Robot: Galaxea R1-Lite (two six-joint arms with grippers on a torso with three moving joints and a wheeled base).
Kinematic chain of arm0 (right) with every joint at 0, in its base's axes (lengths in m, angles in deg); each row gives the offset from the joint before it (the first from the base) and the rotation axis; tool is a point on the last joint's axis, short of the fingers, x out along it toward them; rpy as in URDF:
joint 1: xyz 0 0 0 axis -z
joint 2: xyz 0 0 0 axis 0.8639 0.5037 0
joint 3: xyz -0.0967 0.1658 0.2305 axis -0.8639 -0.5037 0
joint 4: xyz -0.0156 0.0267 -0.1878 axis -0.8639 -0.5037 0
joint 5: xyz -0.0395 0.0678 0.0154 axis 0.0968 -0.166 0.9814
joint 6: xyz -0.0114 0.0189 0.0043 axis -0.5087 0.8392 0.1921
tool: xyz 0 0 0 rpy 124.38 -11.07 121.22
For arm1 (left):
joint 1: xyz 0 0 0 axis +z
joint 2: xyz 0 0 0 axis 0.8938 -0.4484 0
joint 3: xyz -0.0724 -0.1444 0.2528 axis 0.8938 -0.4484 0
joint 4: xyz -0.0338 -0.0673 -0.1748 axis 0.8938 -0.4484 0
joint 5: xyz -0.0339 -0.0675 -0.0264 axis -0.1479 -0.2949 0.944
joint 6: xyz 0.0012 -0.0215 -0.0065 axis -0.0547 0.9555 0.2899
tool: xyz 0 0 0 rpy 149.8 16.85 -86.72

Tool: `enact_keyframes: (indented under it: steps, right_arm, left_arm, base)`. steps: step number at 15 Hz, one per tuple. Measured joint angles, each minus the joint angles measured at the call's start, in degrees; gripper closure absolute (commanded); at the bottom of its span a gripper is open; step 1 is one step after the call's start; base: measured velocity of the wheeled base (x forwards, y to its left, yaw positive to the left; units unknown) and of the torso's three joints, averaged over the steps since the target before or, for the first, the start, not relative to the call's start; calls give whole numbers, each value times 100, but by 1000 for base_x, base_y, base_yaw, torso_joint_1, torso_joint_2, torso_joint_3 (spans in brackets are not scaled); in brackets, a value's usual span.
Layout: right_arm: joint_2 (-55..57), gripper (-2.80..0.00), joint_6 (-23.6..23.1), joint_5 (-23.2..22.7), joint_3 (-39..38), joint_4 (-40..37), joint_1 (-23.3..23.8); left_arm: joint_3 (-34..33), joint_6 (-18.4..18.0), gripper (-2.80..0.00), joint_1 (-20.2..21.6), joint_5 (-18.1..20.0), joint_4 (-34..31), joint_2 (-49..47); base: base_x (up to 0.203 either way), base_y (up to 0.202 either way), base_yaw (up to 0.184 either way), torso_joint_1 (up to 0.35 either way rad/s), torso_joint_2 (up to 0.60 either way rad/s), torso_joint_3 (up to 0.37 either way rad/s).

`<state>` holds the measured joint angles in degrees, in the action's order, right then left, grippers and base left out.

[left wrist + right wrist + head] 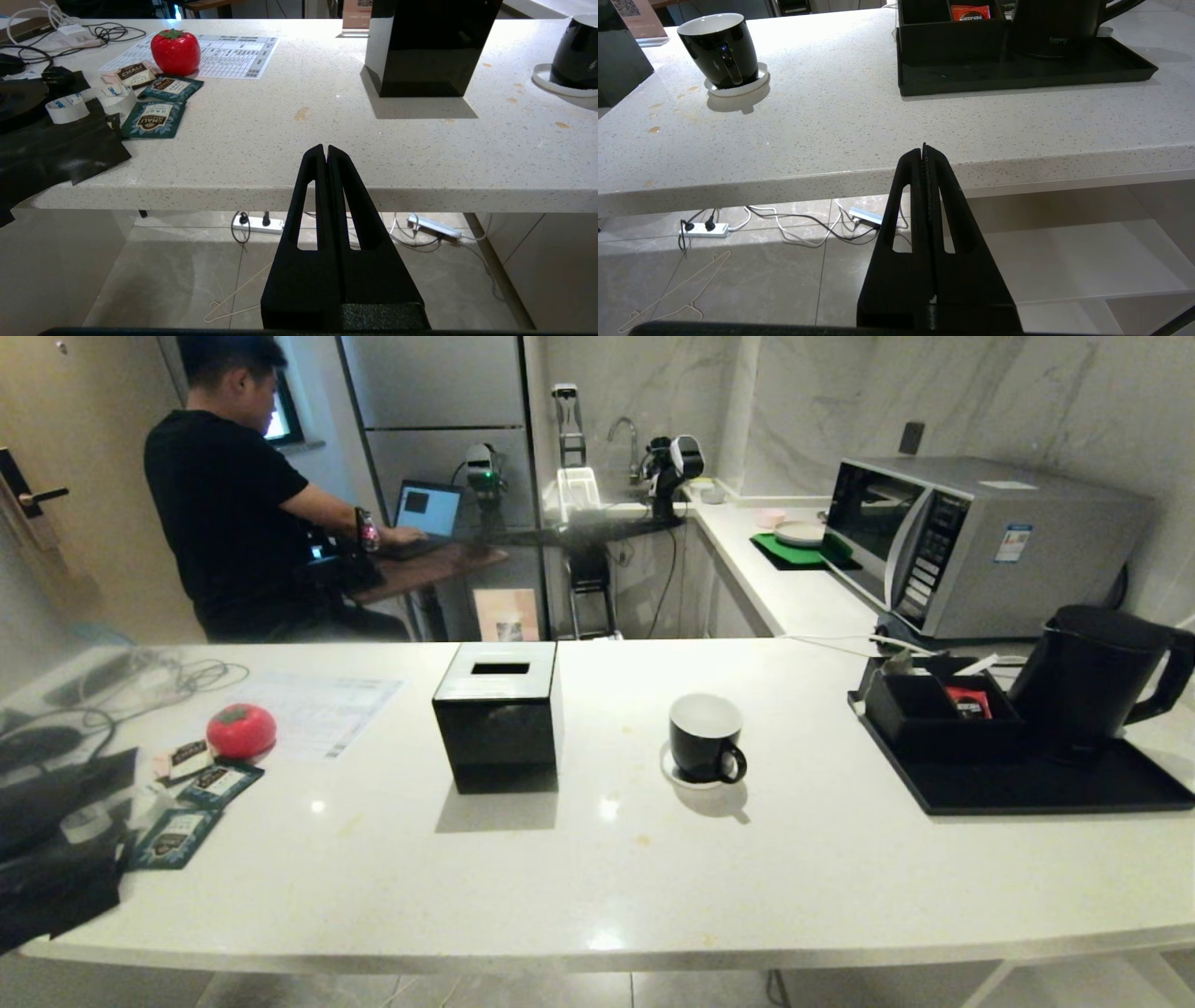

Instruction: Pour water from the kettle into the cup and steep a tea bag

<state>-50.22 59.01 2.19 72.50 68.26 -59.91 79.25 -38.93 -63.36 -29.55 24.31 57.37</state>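
Nothing is started: both claws, left and right, hang pressed together, empty, just off the counter edge. Kettle sits ahead-right of the right claw, cup ahead-left. Next, I'd guess: reach for the kettle handle.

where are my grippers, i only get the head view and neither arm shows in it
Observer: Both are parked off the near edge of the white speckled counter, low. The left gripper is shut and empty.
Operator: and the right one
Observer: The right gripper is shut too, holding nothing, facing the counter edge between the small black mug and the flat black tray.
Operator: what do those teal packets on my left say
Observer: The teal foil tea sachets read CHALI.
Operator: any marking on the kettle
Observer: The matte black jug kettle has small pale lettering low on its body.
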Motion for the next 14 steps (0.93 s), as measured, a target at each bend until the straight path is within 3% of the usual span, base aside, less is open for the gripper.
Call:
enact_keyframes:
  steps: [14]
  right_arm:
    - [0, 0, 0, 4, 0, 0, 0]
  left_arm:
    - [0, 2, 0, 0, 4, -2, 0]
  base:
    - [0, 0, 0, 0, 0, 0]
